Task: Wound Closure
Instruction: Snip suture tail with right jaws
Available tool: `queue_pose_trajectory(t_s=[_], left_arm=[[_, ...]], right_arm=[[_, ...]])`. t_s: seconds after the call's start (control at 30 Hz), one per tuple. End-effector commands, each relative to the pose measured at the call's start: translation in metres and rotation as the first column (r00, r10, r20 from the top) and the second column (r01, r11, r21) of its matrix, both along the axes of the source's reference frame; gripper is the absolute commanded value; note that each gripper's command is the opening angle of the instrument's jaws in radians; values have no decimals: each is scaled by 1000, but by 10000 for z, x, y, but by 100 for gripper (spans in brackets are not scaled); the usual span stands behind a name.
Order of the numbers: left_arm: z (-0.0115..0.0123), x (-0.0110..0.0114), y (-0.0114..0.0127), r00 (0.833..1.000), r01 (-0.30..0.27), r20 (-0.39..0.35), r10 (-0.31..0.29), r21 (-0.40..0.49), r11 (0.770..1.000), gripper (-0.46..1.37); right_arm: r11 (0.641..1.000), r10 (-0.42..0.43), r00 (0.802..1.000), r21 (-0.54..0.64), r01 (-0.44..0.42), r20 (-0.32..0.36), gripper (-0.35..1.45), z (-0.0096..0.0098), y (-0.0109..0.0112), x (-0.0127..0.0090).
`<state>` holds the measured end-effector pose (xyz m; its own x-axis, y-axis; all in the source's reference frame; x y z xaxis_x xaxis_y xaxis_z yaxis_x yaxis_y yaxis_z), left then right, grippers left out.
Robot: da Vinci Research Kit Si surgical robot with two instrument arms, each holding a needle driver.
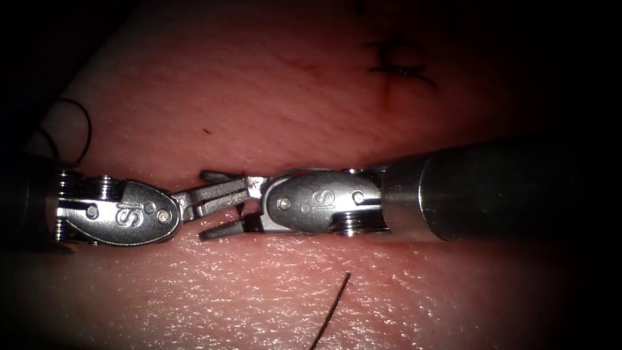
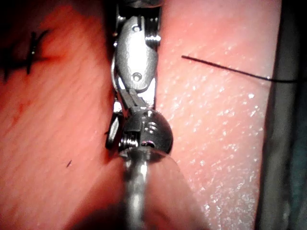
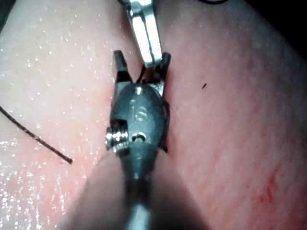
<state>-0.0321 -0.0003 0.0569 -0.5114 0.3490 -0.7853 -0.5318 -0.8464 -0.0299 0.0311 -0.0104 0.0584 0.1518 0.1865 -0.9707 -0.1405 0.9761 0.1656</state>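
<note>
The two tools meet tip to tip on the tissue point(image 1: 272, 104). The left pincer point(image 1: 241, 190) is closed and points toward the endoscope view's right, lying between the spread jaws of the right pincer point(image 1: 206, 203), which grips nothing. A thin pale arc, probably the needle point(image 1: 304, 170), hugs the right tool's wrist with its long axis along that shaft. It is nearest the left tips, but whether they nip it, or whether it sits in the tissue, I cannot tell. Both shafts lie low — almost in one line.
</note>
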Motion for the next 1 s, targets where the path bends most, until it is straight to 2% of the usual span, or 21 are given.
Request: queue_pose_trajectory(t_s=[0.03,0.53,0.57,0.6,0.63,0.67,0.7,0.73,0.83,1.0], left_arm=[[0,0,0,1000,-9,6,9,4,1000,-35],[1,0,-1,1000,-17,18,17,-1,1000,-35],[1,0,-1,1000,-18,19,18,-1,1000,-35],[1,0,-1,1000,-19,20,19,-2,1000,-35],[1,0,-1,1000,-19,20,19,-2,1000,-35],[1,0,-2,1000,-19,20,19,-2,1000,-35],[0,0,-2,1000,-20,20,20,-2,1000,-35],[0,0,-3,1000,-20,20,20,-2,1000,-35],[0,2,-4,1000,-22,21,22,-3,1000,-35],[0,3,-4,999,-23,22,23,-3,1000,-35]], right_arm=[[1000,5,1000,7,-5,-9,137,0,0,1],[998,38,999,48,-37,-29,125,4,-7,30],[998,44,998,46,-42,-35,116,4,-7,30],[998,45,998,51,-43,-43,95,4,-7,31],[998,45,998,52,-43,-43,82,3,-7,30],[998,42,998,52,-40,-46,46,3,-7,30],[998,38,998,51,-35,-56,-21,3,-7,28],[998,39,997,51,-36,-59,-35,3,-7,28],[996,68,997,54,-66,-44,-35,3,-8,29],[998,37,999,47,-36,-32,-35,3,-10,29]])
